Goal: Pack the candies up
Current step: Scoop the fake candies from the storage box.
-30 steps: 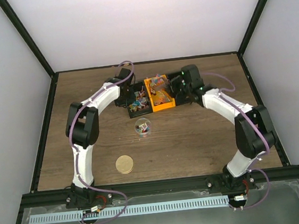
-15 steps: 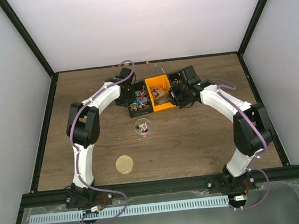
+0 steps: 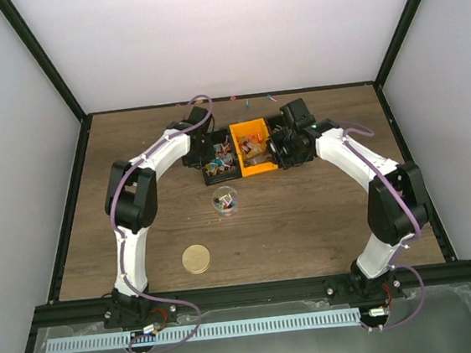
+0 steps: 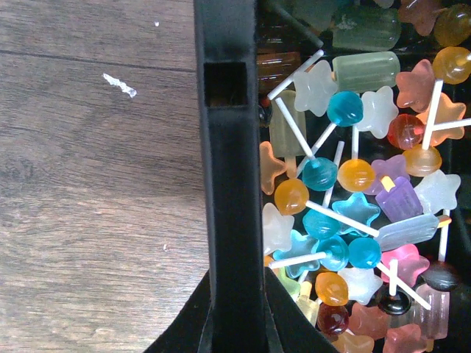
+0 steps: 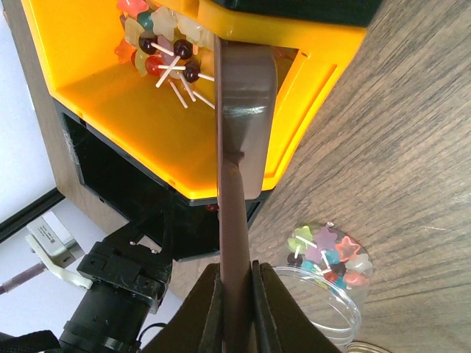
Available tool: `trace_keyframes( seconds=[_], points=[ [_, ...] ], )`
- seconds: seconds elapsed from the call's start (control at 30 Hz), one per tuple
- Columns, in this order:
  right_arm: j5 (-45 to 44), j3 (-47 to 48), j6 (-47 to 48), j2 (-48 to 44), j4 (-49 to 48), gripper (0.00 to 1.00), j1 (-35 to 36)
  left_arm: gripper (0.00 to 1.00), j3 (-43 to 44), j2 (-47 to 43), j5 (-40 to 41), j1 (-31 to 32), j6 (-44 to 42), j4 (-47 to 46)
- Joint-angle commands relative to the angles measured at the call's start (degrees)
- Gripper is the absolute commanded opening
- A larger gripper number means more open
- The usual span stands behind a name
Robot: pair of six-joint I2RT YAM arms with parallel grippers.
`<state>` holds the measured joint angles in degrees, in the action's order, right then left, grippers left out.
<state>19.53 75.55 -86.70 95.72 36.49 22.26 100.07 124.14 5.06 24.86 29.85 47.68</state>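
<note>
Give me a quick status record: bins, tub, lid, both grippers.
black bin: heaped with candies
orange bin: a few candies at one end
clear tub: some candies inside, uncovered
tan lid: flat on the table, near side
stray candies: at the table's far edge
left gripper: shut on black bin's wall
right gripper: shut on handle of a scoop in orange bin

Hand (image 4: 234,294) seemingly clamps black bin (image 4: 224,29) holding mixed candies (image 4: 346,220).
</note>
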Motion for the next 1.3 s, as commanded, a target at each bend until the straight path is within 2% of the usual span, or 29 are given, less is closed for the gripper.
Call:
trace_keyframes(
  seconds=[0.0,0.2,0.53,0.67,0.8,0.87,0.93,1.1,1.27],
  points=[
    [-0.93,0.83,0.18,-1.43,10.16,0.01,0.16,0.04,0.03,1.72,-0.52,0.36,0.40,0.40],
    [-0.82,1.13,0.72,0.91,11.03,0.01,0.07,0.04,0.03,1.99,-1.14,0.36,0.60,0.26],
    [-0.62,7.15,2.65,16.15,10.16,0.01,-0.10,0.04,0.17,2.75,-3.15,0.36,0.15,0.26],
    [1.30,4.16,3.04,18.50,2.30,0.01,-0.06,0.04,0.55,2.82,-3.75,0.36,0.07,0.32],
    [3.88,-5.98,2.99,16.01,-13.52,0.01,-0.29,0.04,0.45,2.49,-4.42,0.36,0.19,0.31],
    [4.67,-9.54,1.96,14.81,-17.08,0.01,-0.37,0.04,0.35,2.30,-4.53,0.36,0.23,0.32],
    [4.48,-8.01,1.87,14.54,-11.29,0.01,-0.42,0.04,0.32,1.98,-3.87,0.36,0.44,0.54],
    [2.01,3.62,3.99,12.84,5.51,0.01,-0.10,0.04,0.62,2.17,-1.16,0.31,2.52,1.59],
    [1.47,5.17,2.01,8.89,10.73,0.01,0.77,0.04,0.71,2.62,-0.39,0.35,4.33,1.62]
  ],
)
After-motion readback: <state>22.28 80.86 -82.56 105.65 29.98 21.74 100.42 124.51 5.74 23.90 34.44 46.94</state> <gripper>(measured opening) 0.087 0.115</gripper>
